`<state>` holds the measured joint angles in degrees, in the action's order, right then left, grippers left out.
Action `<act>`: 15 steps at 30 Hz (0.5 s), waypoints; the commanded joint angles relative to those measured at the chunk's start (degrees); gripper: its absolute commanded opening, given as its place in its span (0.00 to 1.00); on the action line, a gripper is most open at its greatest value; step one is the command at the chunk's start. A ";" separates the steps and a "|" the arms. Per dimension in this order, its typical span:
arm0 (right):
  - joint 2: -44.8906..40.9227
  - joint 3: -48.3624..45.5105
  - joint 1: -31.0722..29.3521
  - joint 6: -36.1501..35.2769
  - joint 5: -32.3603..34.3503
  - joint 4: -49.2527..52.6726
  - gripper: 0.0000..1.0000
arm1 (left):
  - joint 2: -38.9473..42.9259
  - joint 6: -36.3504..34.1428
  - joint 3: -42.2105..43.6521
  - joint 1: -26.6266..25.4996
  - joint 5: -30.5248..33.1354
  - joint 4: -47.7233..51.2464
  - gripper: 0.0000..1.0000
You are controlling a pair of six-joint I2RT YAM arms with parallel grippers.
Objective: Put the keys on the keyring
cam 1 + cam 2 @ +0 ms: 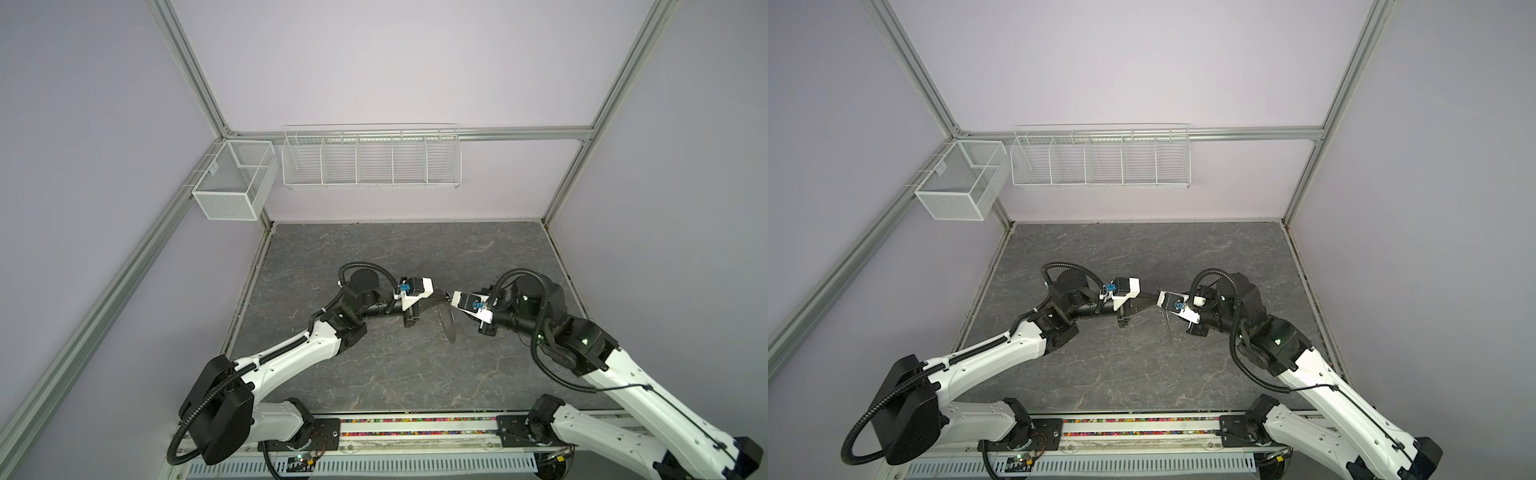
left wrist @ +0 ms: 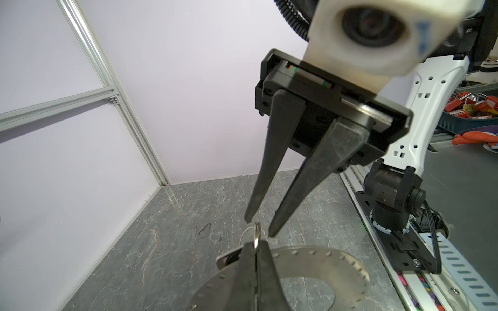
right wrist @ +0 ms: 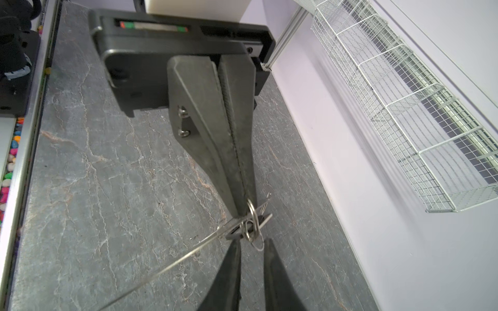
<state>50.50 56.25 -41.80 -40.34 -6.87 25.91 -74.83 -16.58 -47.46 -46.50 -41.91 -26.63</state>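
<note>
The dark marbled stone-look bench (image 1: pixel 374 374) is bare under both arms, and all the work is held in the air above its middle. The two arms meet tip to tip there.

The left gripper (image 3: pixel 243 204) is pressed together on the rim of the flat, wide grey metal keyring (image 2: pixel 310 261), which has a large central hole and small holes round its edge. The keyring hangs below that pinch, clear of the bench. In both top views it shows only as a thin edge, so its face stands roughly upright, facing the left arm.

The right gripper (image 2: pixel 260 227) points straight at the left one. Its fingers are narrowly spread and hold nothing.

The two small silver metal keys (image 3: pixel 262 215), with a dark tag showing among them, bunch at the left gripper's tips against the keyring's rim. A small silver wire split ring (image 3: pixel 252 223) stands out just past those tips. It lies directly ahead of the right gripper, in line with the gap between its fingers, with its flat face roughly parallel to them.

The right gripper is the free one and the nearer. I judge its next move is to close across the split ring. The views are too cluttered to show whether the split ring already passes through a rim hole.
</note>
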 commanded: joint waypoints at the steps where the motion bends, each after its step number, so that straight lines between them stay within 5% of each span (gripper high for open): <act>1: 0.33 -0.27 -0.47 -2.11 1.66 0.71 0.24 | 0.82 1.46 -2.47 0.14 -1.34 -0.44 0.00; 15: -0.75 -1.66 -1.15 -4.48 1.60 -0.25 0.20 | 0.51 1.83 -3.26 0.19 -2.03 0.97 0.00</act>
<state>50.46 55.64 -42.24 -43.11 -4.51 26.04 -74.83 -15.88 -48.14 -46.50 -42.54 -24.91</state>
